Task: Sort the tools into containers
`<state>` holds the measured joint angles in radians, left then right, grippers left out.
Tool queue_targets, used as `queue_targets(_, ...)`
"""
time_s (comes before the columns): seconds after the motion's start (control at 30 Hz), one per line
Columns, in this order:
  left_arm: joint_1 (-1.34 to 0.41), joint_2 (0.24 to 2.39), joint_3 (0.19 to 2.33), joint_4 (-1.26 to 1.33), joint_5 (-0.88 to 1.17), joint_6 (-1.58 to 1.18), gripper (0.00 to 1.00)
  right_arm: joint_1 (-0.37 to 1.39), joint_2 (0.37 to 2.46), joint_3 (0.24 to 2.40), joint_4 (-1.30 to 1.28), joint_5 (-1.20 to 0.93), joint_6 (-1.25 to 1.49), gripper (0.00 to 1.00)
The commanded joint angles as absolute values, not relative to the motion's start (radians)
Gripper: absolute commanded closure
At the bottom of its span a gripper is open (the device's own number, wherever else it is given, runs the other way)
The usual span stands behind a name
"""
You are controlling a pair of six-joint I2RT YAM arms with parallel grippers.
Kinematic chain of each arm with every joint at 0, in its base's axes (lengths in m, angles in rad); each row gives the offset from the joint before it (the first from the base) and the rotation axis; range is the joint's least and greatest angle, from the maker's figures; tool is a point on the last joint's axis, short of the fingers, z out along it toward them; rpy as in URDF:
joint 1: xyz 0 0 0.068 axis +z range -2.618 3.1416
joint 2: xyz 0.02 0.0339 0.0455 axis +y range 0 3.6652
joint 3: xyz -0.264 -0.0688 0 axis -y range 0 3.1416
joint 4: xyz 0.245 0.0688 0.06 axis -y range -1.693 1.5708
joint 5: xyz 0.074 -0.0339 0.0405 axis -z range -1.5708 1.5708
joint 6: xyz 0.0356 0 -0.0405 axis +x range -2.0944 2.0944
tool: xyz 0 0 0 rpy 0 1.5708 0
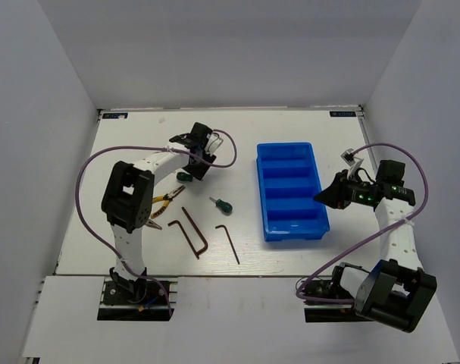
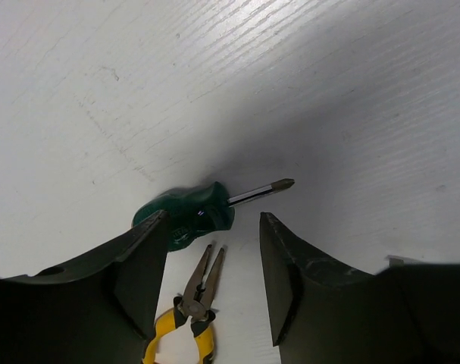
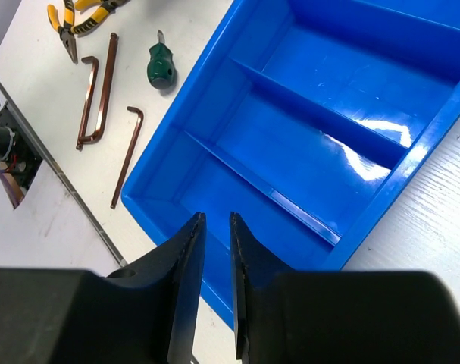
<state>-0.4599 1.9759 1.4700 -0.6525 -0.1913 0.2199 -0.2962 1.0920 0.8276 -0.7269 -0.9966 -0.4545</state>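
Working outward from the bases, we meet the hex keys (image 1: pixel 195 227) first, then the pliers (image 1: pixel 167 200) and a green screwdriver (image 1: pixel 224 205) lying loose between the left arm and the blue tray (image 1: pixel 294 189), whose sections hold nothing. Just past the pliers hangs the left gripper (image 2: pixel 214 224), its jaws spread wide and empty, directly above the other green screwdriver (image 2: pixel 188 212). That tool rests on the table just beyond the fingertips, handle close to one finger and shaft pointing toward the other. Its long axis therefore runs nearly along the closing line rather than across it. We judge that a wrist turn, or a close on the stubby handle alone, is needed before descending. The handle is blurred, so we cannot tell whether that finger touches it. The left arm is plainly the nearer one. The right gripper (image 3: pixel 215 220) hovers over the tray's right side, about midway along, its jaws drawn to a thin slit with nothing between them.
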Motion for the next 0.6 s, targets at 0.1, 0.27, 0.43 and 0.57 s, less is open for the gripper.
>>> queue_targets(0.1, -0.468, 1.902, 1.463, -0.635, -0.164, 0.261, 0.37, -0.295, 1.086, 0.848, -0.710, -1.015, -0.453, 0.74)
queue_targets(0.27, -0.468, 1.815, 1.392, -0.592, -0.186, 0.310, 0.37, -0.296, 1.095, 0.847, -0.707, -1.025, -0.453, 0.73)
queue_targets(0.43, -0.468, 1.824, 1.391, -0.624, -0.149, 0.451, 0.22, -0.298, 1.098, 0.845, -0.709, -1.032, -0.446, 0.73)
queue_targets(0.57, -0.468, 1.879, 1.425, -0.652, -0.123, 0.521, 0.20, -0.296, 1.092, 0.844, -0.707, -1.045, -0.442, 0.73)
